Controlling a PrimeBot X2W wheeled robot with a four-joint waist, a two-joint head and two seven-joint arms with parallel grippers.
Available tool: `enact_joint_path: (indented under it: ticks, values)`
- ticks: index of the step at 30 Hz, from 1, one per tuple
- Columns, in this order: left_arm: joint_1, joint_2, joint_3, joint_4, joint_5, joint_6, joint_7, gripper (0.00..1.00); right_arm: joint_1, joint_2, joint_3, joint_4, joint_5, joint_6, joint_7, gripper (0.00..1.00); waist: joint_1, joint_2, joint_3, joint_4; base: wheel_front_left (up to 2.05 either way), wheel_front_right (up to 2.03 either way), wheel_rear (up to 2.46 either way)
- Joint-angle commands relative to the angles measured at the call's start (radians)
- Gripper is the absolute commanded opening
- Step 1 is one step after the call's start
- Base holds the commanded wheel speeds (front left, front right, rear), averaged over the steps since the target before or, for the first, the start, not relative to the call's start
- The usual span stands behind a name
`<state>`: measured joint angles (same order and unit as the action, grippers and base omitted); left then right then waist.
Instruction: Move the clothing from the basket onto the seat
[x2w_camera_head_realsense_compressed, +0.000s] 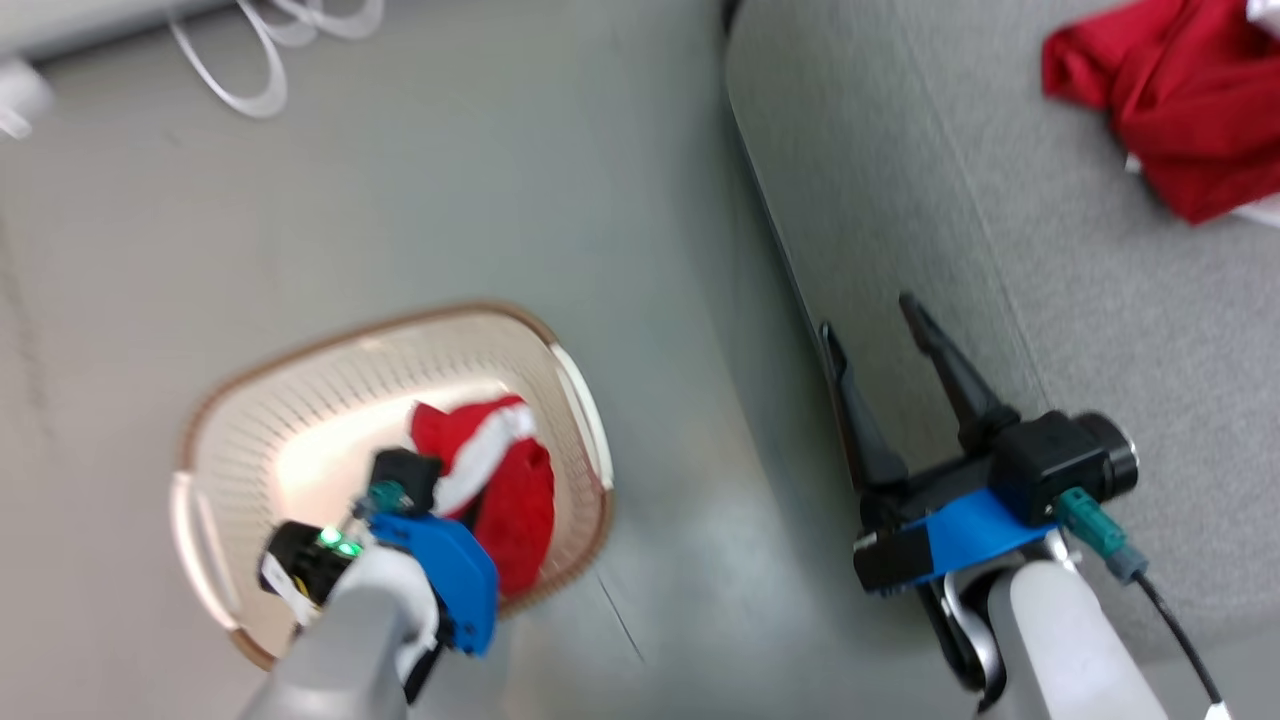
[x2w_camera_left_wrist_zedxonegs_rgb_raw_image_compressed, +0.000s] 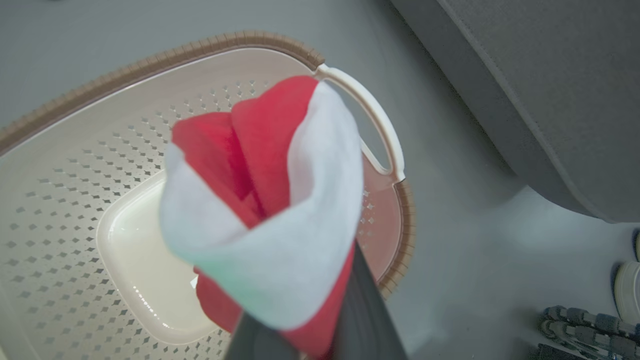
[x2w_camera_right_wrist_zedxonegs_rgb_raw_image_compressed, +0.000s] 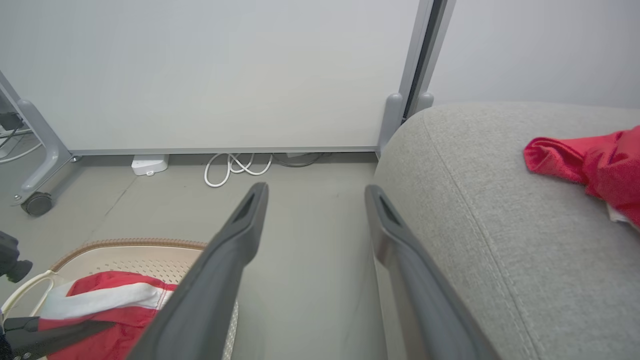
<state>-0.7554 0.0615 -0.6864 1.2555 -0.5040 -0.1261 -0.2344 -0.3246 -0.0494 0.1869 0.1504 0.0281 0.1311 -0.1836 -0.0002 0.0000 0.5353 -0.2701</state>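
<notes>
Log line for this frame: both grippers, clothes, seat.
left gripper: shut on red garment at basket | right gripper: open, empty | seat: second garment on it

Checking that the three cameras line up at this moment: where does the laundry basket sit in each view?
Head view: the basket sits lower left, on the floor.
Left wrist view: the basket spans the left and centre, behind the red-and-white garment.
Right wrist view: the basket is in the bottom left corner, brown rim uppermost.
Shared landmark: the grey seat lies to the basket's right in every view.
</notes>
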Motion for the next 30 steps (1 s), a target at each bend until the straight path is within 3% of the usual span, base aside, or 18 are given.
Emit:
enact_joint_path:
  ticks: [1,7,12,30]
  values:
    - [0.032,-0.006,-0.019,-0.012,0.002,-0.004,0.0,0.0,0.028,-0.002,-0.005,0.005,-0.004,-0.001,0.006,1.0,0.0002,0.0,-0.191,0.101,0.0,0.0,0.0]
    - [0.137,-0.012,-0.154,-0.185,-0.081,-0.005,0.048,0.0,0.12,-0.002,-0.012,0.004,-0.011,-0.001,0.046,1.0,0.0002,0.0,-0.379,0.17,0.0,0.0,0.0]
    - [0.144,-0.009,-0.281,-0.327,-0.173,-0.005,0.091,0.0,0.194,-0.002,-0.024,-0.023,-0.018,-0.001,0.086,1.0,0.0002,0.0,-0.474,0.219,0.0,0.0,0.0]
    - [-0.126,-0.01,-0.467,-0.565,-0.385,-0.005,0.086,0.0,0.29,-0.002,-0.028,-0.09,0.007,-0.001,0.137,1.0,0.0002,0.0,-0.56,0.279,0.0,0.0,0.0]
